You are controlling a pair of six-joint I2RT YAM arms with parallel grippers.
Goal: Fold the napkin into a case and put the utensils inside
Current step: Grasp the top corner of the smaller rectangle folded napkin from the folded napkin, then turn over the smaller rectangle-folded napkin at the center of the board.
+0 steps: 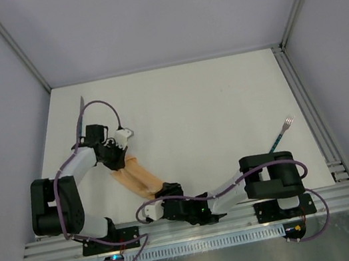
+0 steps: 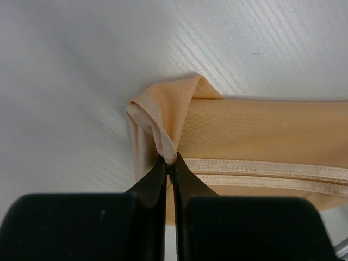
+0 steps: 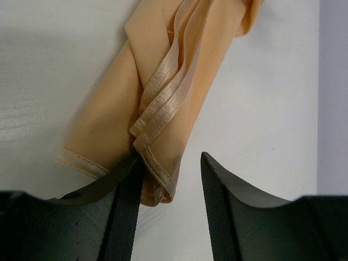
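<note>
Left wrist: L fingers (image 2: pixel 155 182) pinched tight on napkin (image 2: pixel 261 130) edge, prob. anchoring the fold.
R fingers (image 3: pixel 223 185) apart astride hem, lower frame, gripping nothing.

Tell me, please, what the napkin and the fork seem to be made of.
The napkin looks like thin woven cloth, peach-orange, smooth with a faint sheen. It folds in soft creases, and a stitched, shinier band runs along its edge. The fork has a bright silvery end, probably metal, and a teal-green handle, perhaps plastic. It is too small in the top view to be sure.
</note>
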